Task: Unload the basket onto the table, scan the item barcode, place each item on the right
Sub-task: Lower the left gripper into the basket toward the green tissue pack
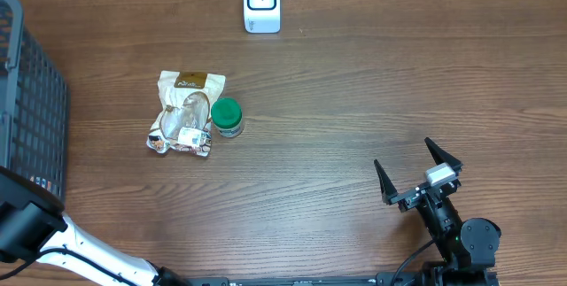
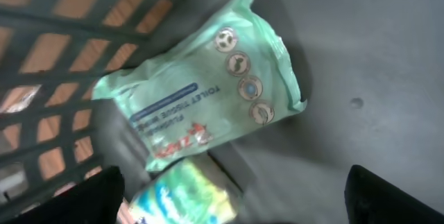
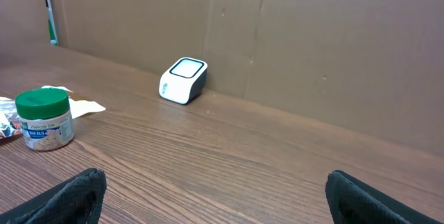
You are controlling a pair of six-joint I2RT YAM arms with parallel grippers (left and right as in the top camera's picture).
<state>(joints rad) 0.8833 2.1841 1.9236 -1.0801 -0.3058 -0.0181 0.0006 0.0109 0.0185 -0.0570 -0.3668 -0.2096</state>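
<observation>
Left gripper [image 2: 232, 200]: your jaws stand wide apart over a mint-green wipes pack [image 2: 201, 92], seemingly inside the basket [image 1: 35, 118].
Right gripper [image 1: 401, 153]: your jaws are spread wide, well apart from the scanner [image 1: 262, 3].

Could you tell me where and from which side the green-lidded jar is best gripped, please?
Probably the jar by its round body, just below the green lid, approached from the side of the right gripper: it stands upright, that side is unobstructed, and the snack pouch lies close on the other.
</observation>
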